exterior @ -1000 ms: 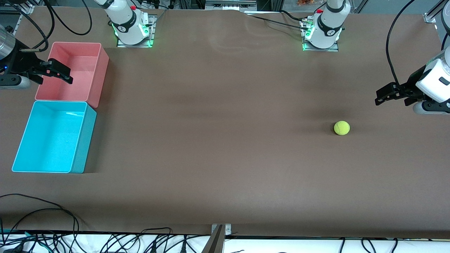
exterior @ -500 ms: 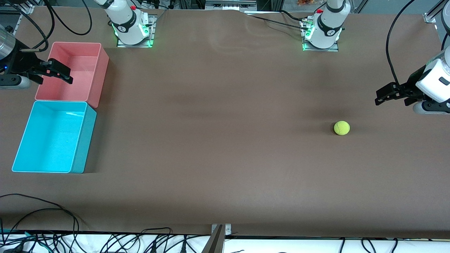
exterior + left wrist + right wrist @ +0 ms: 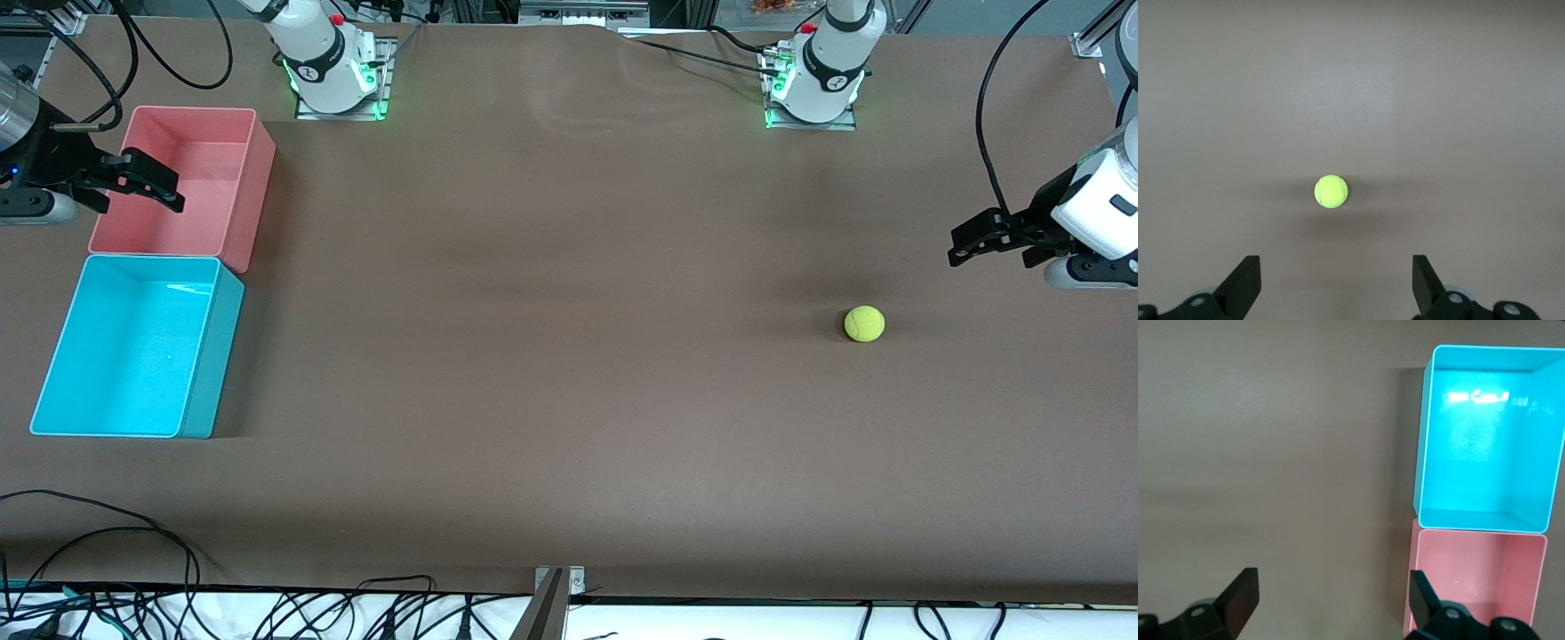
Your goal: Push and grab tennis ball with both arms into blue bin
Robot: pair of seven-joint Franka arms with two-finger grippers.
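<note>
The tennis ball [image 3: 864, 324] lies on the brown table toward the left arm's end; it also shows in the left wrist view [image 3: 1331, 191]. My left gripper [image 3: 965, 246] hangs open and empty high in the air over the table, its jaws wide apart [image 3: 1336, 280]. The blue bin [image 3: 213, 356] stands empty at the right arm's end and also shows in the right wrist view [image 3: 1488, 440]. My right gripper [image 3: 164, 191] hangs open and empty high above the pink bin.
A pink bin [image 3: 191, 173] stands empty, touching the blue bin and farther from the front camera; it also shows in the right wrist view [image 3: 1478, 577]. Cables [image 3: 133, 542] lie along the table's near edge. A wide stretch of table separates the ball from the bins.
</note>
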